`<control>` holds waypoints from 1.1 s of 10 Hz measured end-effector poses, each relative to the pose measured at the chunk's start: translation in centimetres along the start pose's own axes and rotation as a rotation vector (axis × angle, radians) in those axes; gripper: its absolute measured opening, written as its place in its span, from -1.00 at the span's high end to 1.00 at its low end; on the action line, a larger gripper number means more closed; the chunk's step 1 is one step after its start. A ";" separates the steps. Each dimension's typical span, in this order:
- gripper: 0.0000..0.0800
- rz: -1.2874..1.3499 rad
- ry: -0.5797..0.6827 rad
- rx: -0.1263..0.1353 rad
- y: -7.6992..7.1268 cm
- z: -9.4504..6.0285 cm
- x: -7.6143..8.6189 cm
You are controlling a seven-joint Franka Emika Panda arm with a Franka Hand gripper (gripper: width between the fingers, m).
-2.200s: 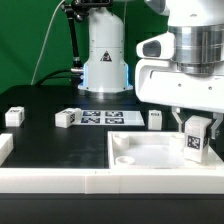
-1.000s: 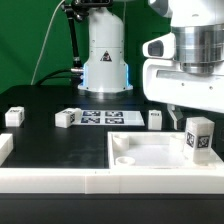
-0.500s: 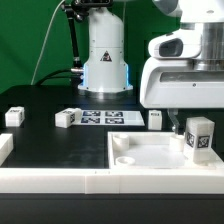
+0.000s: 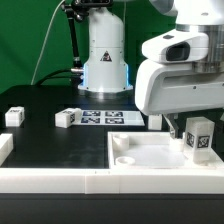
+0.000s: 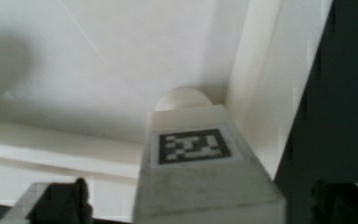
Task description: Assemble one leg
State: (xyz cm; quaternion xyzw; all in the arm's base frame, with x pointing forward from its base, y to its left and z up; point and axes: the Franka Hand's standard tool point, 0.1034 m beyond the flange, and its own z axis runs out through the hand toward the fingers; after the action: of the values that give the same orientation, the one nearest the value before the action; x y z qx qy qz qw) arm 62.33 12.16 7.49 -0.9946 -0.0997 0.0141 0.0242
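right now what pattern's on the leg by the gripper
Black-and-white square tag on the white leg, clearest in wrist view.

Leg [image 4: 199,138]: white plastic, smooth, slight sheen. Tag [image 5: 194,147] on its face: printed black-and-white, matt. Panel [image 4: 150,158]: white plastic, smooth, soft gloss. Counter [image 4: 60,150]: black, matt, no reflections. Marker board [image 4: 105,118]: thin, white, matt, paper-like. Arm housing [image 4: 185,80]: white moulded plastic, glossy, bright highlights. Backdrop [image 4: 25,40]: green, matt, looks like cloth.
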 end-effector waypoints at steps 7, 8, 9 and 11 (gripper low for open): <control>0.27 0.401 0.007 0.016 0.0 0.1 -0.3; 0.27 0.535 0.008 0.020 0.1 0.1 -0.3; 0.27 0.640 0.005 0.033 0.2 0.1 -0.3; 0.27 0.852 0.001 0.037 0.2 0.1 -0.3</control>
State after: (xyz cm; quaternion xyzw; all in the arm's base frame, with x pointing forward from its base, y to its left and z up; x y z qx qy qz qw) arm 62.06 11.89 7.34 -0.9464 0.3202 0.0244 0.0343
